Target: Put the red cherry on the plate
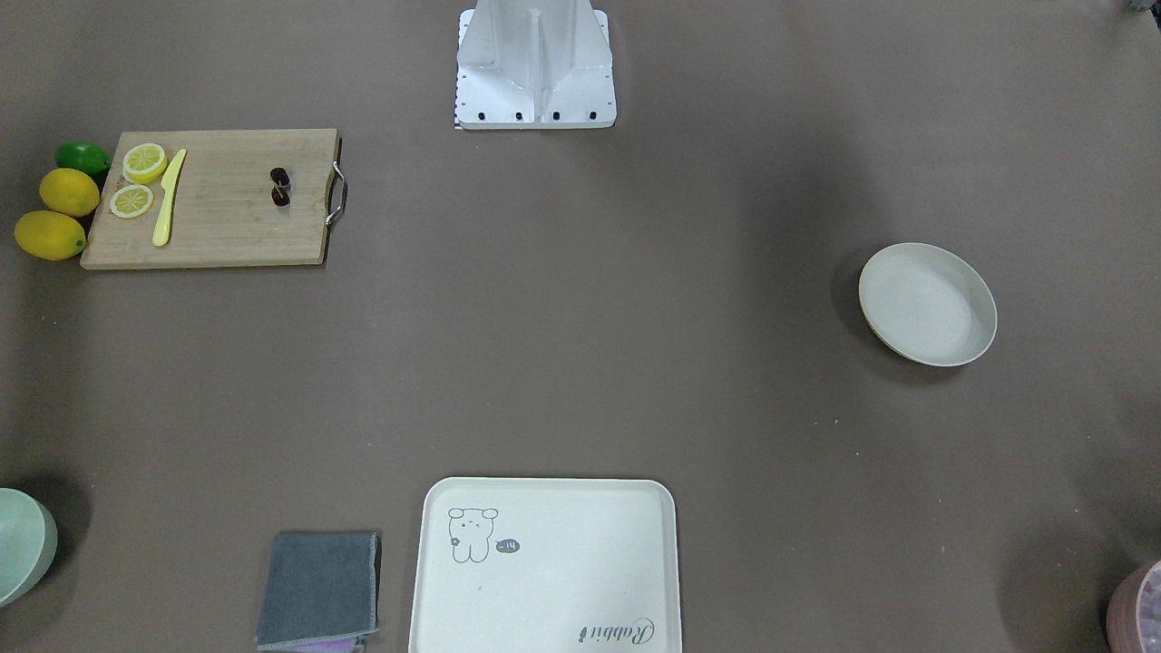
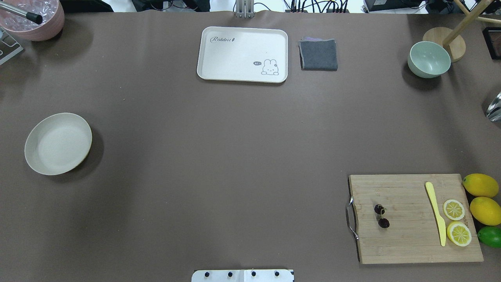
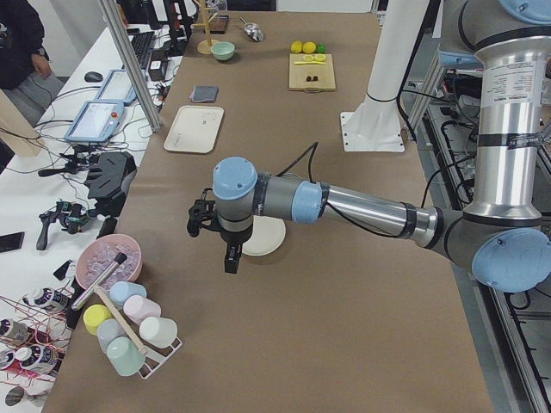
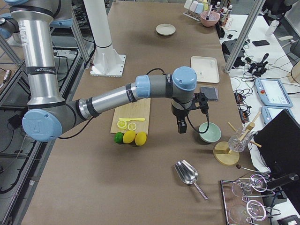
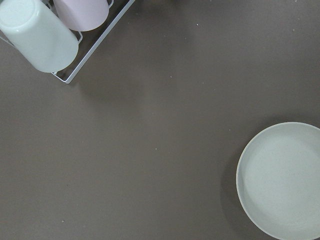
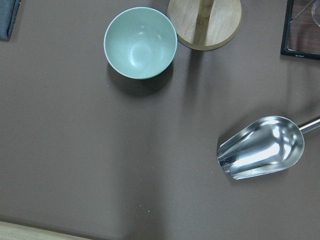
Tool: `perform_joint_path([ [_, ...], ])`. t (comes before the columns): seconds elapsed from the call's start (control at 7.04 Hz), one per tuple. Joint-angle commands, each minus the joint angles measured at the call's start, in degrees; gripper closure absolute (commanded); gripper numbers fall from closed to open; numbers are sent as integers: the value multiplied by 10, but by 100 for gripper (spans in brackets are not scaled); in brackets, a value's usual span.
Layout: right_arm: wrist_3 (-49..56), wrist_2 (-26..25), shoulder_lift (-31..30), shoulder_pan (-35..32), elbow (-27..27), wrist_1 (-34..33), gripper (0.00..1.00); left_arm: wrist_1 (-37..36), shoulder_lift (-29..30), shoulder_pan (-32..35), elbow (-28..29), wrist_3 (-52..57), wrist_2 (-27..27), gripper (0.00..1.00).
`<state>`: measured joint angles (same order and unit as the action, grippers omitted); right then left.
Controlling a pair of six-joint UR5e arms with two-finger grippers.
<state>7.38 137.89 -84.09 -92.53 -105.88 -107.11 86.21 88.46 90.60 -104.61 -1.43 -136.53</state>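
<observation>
Your counter (image 2: 235,156) is wide. The wooden board (image 2: 403,243) sits on its right side, the plate (image 2: 58,143) far off on its left. The left gripper (image 3: 232,265) hangs by the plate, the right gripper (image 4: 181,130) by the green bowl (image 2: 429,58); you cannot tell if they are wide or narrow. The two tiny red cherries lie on the board. They could roll away from a bad pinch.

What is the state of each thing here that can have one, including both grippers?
two red cherries, lying on the cutting board, not gripped.
plate, upright, empty.
green bowl, upright, empty.
tray, empty.
grey cloth, folded.
left gripper, open or shut cannot be told.
right gripper, likewise unclear.
</observation>
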Motion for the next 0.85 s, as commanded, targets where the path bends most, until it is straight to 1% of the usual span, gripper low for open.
perform_joint_path([
  [0.0,0,-3,-4,-9,-2,0,0,-1,1,2,-4,-1,1,2],
  [0.71,1,-4,-12,-16,-14,0,0,-1,-1,1,5,-9,-3,2],
])
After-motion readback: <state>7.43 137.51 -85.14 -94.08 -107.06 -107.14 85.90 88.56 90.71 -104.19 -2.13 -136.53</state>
